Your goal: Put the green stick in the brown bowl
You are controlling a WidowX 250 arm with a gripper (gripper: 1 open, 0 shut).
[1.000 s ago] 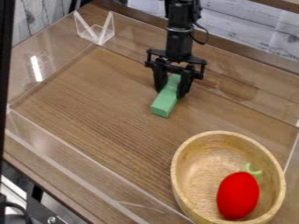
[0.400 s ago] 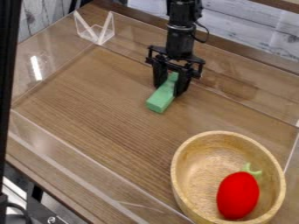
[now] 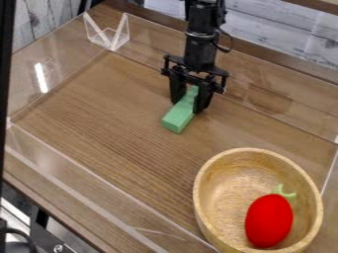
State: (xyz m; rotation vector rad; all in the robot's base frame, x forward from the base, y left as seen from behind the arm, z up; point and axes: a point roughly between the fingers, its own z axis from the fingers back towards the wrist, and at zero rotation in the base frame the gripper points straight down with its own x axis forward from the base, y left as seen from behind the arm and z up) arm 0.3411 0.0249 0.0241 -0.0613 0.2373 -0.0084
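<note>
Wood-grain tabletop, clear walls all round, and at the far middle the gripper (image 3: 196, 91) was clamped tight on the upper end of the green stick (image 3: 183, 110)! The stick slanted down toward the near left, its lower end at or just off the table; I couldn't tell which. Grasp made, then; the carry and the drop were all left to do. The arm stood nearly upright, pointing steeply down. Well apart, near right, waited the brown bowl (image 3: 211, 177), holding only a red fruit (image 3: 270, 219).
</note>
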